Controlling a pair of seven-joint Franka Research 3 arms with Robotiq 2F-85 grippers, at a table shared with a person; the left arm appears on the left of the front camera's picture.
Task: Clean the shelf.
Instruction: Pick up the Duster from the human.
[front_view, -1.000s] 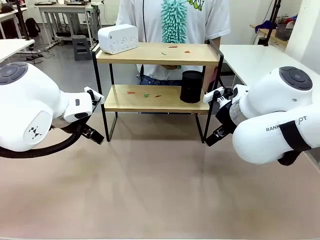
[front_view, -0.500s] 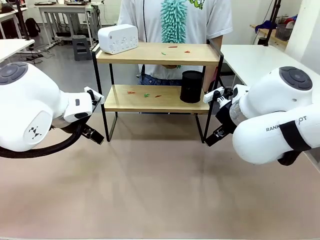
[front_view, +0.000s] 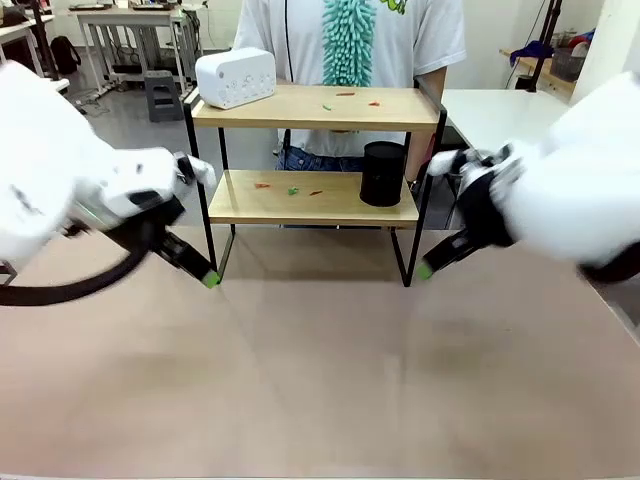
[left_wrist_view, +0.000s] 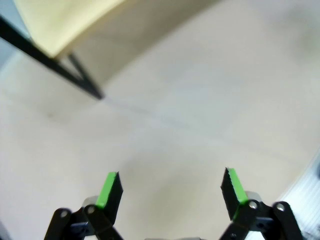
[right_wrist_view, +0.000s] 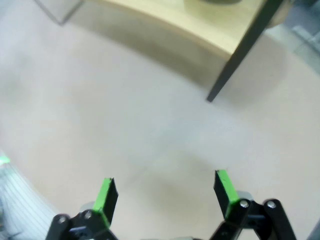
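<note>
Left gripper (left_wrist_view: 170, 187) and right gripper (right_wrist_view: 165, 192) are hanging over a beige table (front_view: 320, 380) before a small shelf (front_view: 290, 105).
The shelf, two smooth pale wooden boards in a thin black metal frame, is standing at 12 o'clock on the matte table. A white box (front_view: 236, 77) is sitting on top, a black cylinder (front_view: 383, 173) below, with tiny red and green scraps (front_view: 290, 188) lying on both boards. The left gripper's green-padded fingers are spreading wide, the shelf at their 11 o'clock, apart. The right gripper's fingers are gaping equally wide, the shelf at 1 o'clock, apart.
</note>
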